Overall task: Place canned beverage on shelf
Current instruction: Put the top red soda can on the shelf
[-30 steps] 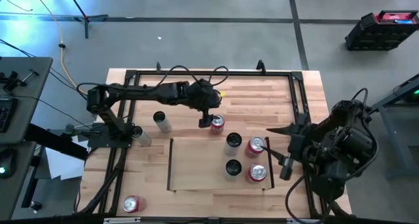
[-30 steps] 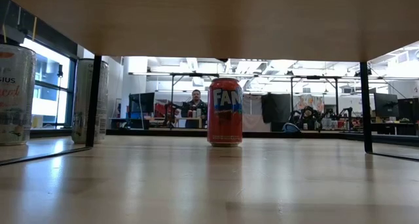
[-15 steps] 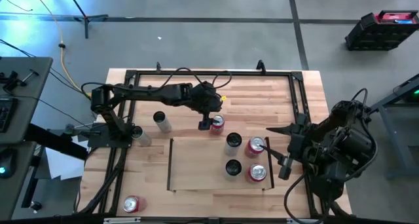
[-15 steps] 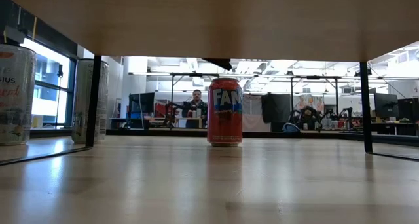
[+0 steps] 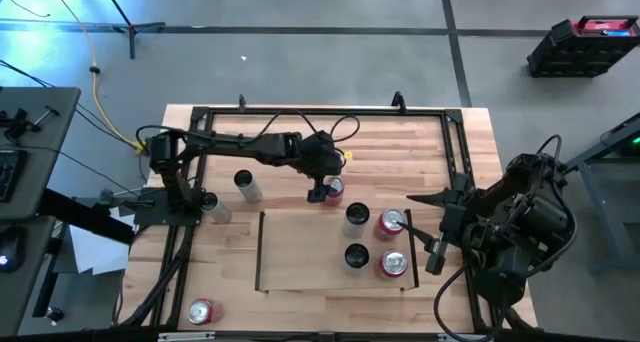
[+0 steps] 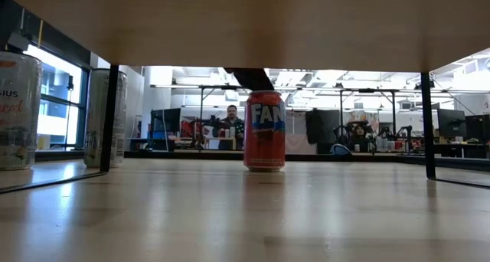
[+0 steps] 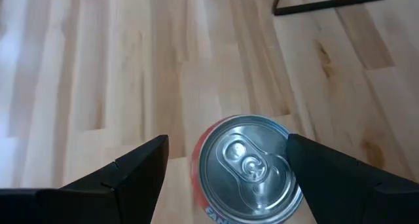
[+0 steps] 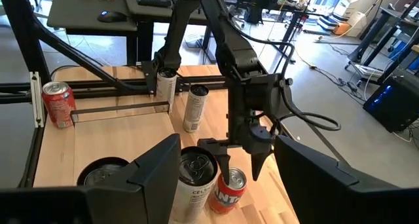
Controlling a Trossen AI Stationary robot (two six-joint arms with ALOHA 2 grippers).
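Red can: orange-red Fanta can (image 5: 333,189) upright on the bare desk (image 5: 400,142), just beyond the far long edge of the shelf (image 5: 300,252), not on it; silver lid and tab face up in the left wrist view (image 7: 247,165); alone in the middle of the low view (image 6: 264,131)
Left claw: (image 5: 318,191) stretched out from the left side, poised over the red can, fingers wide apart, one (image 7: 134,168) on each side of the lid, not closed on it; dark finger tip just above the can top in the low view
Right claw: (image 5: 432,254) parked at the desk's right edge beside the shelf's right rail, fingers partly spread, nothing between them
Shelf load: two dark-topped cans (image 5: 356,215) and two silver-topped red cans (image 5: 391,223) clustered at the right end
Other cans on desk: silver can (image 5: 245,186) and a paler one (image 5: 212,206) near the left arm's base; a red can (image 5: 201,311) at the near left corner
Surface: pale plank-striped wood with a black tube frame
Room: grey concrete floor around the desk; open workshop with desks, monitors and a seated person (image 6: 231,124) far behind
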